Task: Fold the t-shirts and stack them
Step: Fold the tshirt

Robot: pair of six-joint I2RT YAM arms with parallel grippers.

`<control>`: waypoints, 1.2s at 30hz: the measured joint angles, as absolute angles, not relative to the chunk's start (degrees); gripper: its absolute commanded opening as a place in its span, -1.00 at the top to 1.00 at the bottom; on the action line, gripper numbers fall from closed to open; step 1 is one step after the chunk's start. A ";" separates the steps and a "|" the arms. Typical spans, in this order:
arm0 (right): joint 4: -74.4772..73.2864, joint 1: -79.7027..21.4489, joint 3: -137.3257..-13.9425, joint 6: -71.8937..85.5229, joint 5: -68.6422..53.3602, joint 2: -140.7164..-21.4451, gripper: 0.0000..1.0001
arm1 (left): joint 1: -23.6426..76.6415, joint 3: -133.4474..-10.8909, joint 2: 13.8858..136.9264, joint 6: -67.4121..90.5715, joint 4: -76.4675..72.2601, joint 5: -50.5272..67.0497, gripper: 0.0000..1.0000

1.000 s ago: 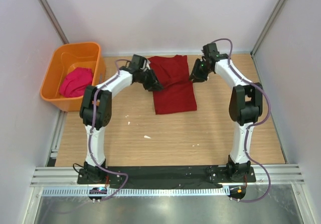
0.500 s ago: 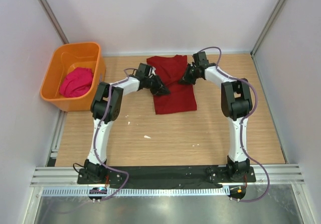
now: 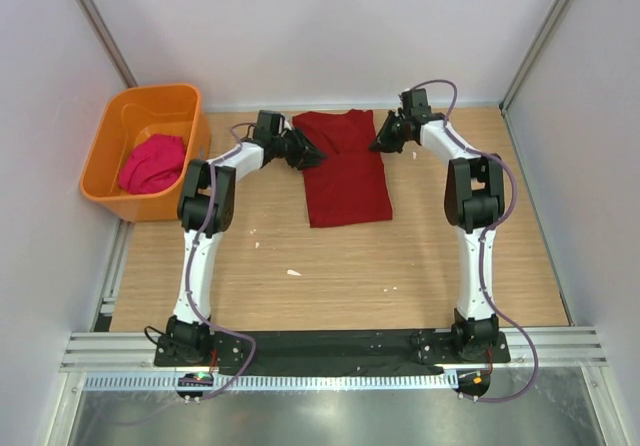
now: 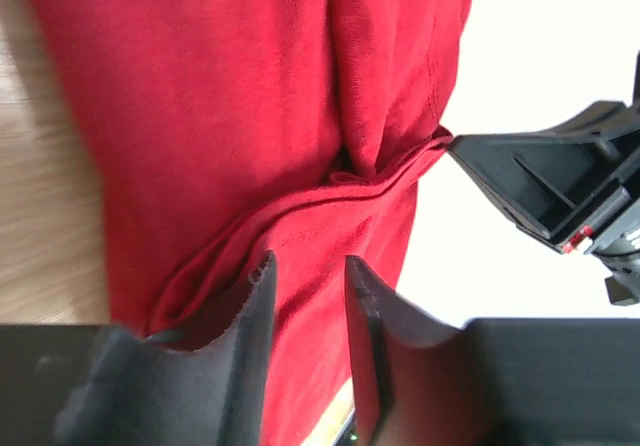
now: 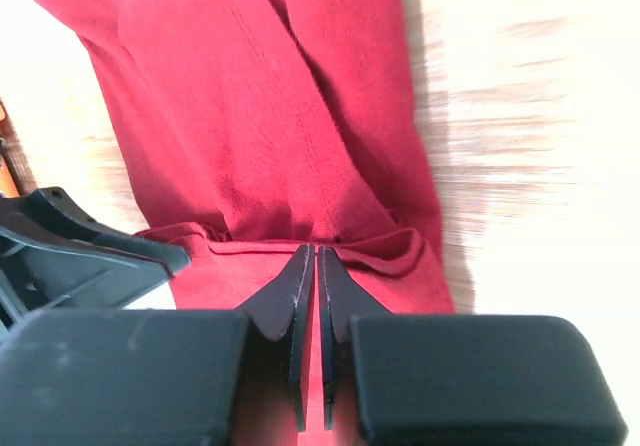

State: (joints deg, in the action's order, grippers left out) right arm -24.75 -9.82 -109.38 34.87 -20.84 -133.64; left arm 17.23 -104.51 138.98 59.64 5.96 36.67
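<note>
Both arms have shifted toward the far corners of the crimson t-shirt [image 3: 347, 178]. There the right fingers [image 5: 296, 301] pinch a fold, nearly shut; the left fingers [image 4: 250, 338] stand part open astride cloth. Fold likely ending.

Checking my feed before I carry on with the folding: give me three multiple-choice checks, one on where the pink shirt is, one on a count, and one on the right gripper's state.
1. Where is the magenta-pink t-shirt? A in the orange tub; B on the floor; C hung on the wall.
2. How many t-shirts lie on the table? A none; B one; C two.
3. The jaws of the right gripper are: A wide apart; B almost together; C out of view.
Answers: 1 A, it sits bunched inside the tub. 2 B, only the crimson t-shirt lies there. 3 B, the right wrist view shows barely a slit between them.
</note>
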 measured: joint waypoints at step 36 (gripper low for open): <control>-25.74 -10.13 -62.00 18.50 -21.63 -99.68 0.21 | 23.97 -60.62 103.57 41.39 9.67 30.04 0.09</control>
